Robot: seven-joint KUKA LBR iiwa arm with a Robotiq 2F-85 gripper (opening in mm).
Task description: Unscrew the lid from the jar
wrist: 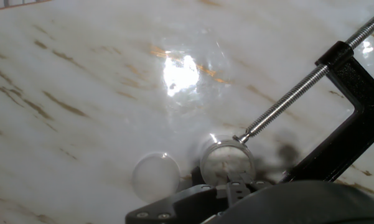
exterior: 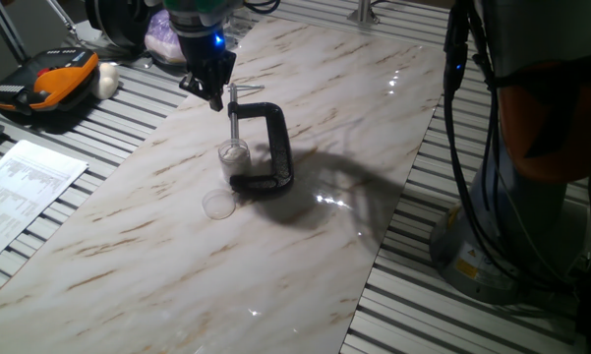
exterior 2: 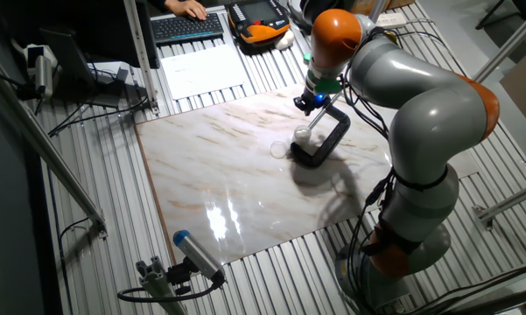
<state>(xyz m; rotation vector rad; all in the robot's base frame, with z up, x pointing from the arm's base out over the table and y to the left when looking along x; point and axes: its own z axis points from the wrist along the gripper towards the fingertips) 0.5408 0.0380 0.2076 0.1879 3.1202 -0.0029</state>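
Note:
The tiny clear jar (exterior: 233, 154) stands on the marble top, pressed between the screw tip and the fixed end of a black C-clamp (exterior: 273, 147). The translucent lid (exterior: 218, 204) lies flat on the marble just in front of the jar, apart from it. In the hand view the jar (wrist: 227, 163) shows from above, with the lid (wrist: 155, 174) to its left. My gripper (exterior: 215, 99) hangs almost straight above the jar, away from the clamp's screw handle, touching nothing. Its fingers look shut and hold nothing. From the other fixed view the gripper (exterior 2: 308, 105) is above the jar (exterior 2: 303, 136) and lid (exterior 2: 278, 149).
The clamp's metal screw (wrist: 299, 87) runs diagonally toward the jar. An orange and black pendant (exterior: 44, 84) and a printed sheet (exterior: 25, 187) lie off the marble slab (exterior: 177, 256) to the left. The arm's base and cables (exterior: 492, 177) stand at the right.

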